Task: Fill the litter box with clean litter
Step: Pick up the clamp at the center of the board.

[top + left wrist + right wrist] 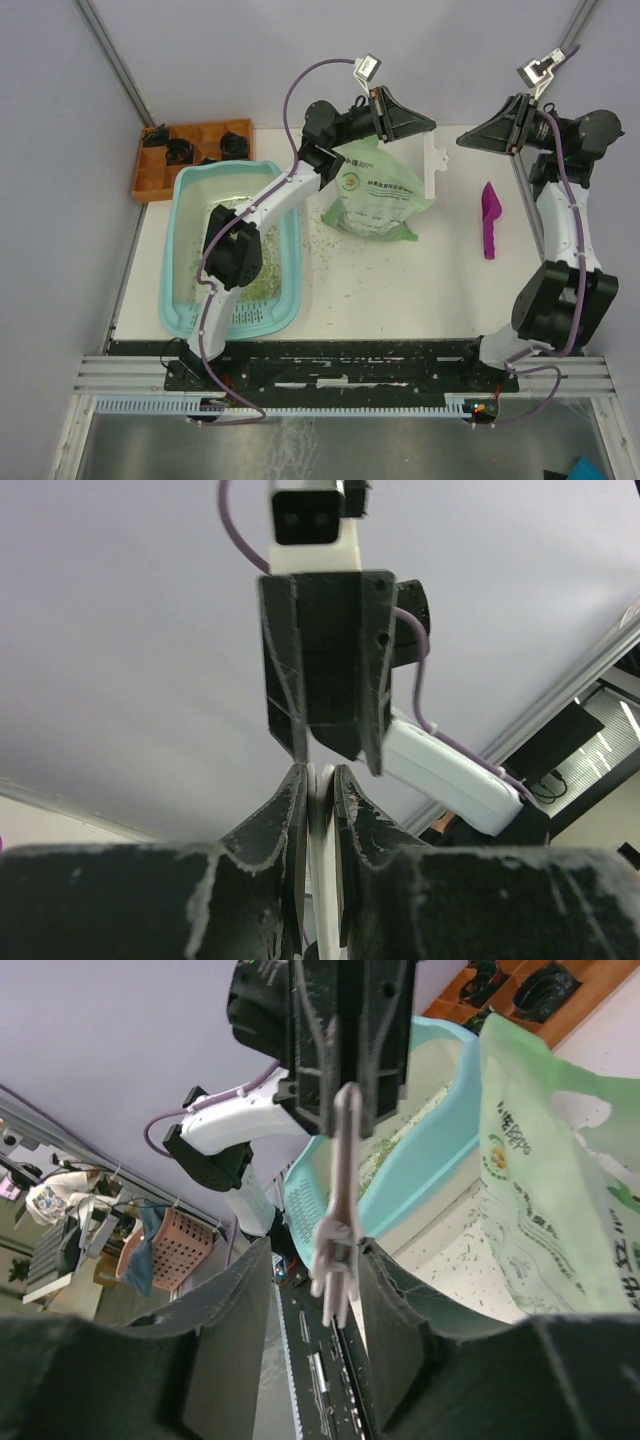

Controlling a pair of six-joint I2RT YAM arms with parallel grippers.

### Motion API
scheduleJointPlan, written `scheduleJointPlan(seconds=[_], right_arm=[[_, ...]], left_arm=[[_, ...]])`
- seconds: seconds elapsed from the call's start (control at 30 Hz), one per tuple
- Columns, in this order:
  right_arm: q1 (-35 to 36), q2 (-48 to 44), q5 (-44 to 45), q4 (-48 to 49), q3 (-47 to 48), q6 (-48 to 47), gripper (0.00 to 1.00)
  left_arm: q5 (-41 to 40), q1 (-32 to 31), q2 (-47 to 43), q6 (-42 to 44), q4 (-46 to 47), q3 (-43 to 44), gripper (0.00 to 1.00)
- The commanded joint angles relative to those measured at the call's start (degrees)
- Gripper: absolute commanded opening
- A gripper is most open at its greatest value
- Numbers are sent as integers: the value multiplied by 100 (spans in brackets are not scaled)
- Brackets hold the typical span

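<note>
The teal litter box [171,272] lies at the left, with a thin layer of pale green litter [256,284] on its floor; it also shows in the right wrist view [440,1155]. My left gripper [430,125] is shut on a flat white clip [436,166] and holds it in the air beyond the green and white litter bag [378,195]. In the left wrist view the jaws [320,775] pinch the thin white clip [326,880]. My right gripper [463,140] is open and faces the left one. Its jaws [315,1250] stand just short of the clip.
A magenta scoop [490,218] lies on the table at the right. Loose granules [330,246] are scattered round the bag. An orange compartmented tray [190,152] stands behind the litter box. Grey walls close in the back and sides.
</note>
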Motion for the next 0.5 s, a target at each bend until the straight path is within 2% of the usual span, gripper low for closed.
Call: scheduleJointPlan(seconds=[0.0,0.03,0.17,0.23,0.33,0.47], right_arm=[[-122,867,-41,3962,649,3724,46],[-149,935,-39,4065,763,3739,46],[-281,907,-41,2872,1410,2997,46],[-294,925,-23,2612,1880,2836,46],[-293,1116,-16,2366,2880,2658,47],[-293,1538,-17,1164,4483,1752,46]], left_arm=[[-17,5,-133,472,-301,389,3],[-24,-4,-133,531,-368,433,3],[-27,3,-142,759,-698,628,3],[-36,3,-146,828,-794,688,3],[-17,-5,-175,958,-978,811,3],[-10,-6,-284,1263,-1342,860,3]])
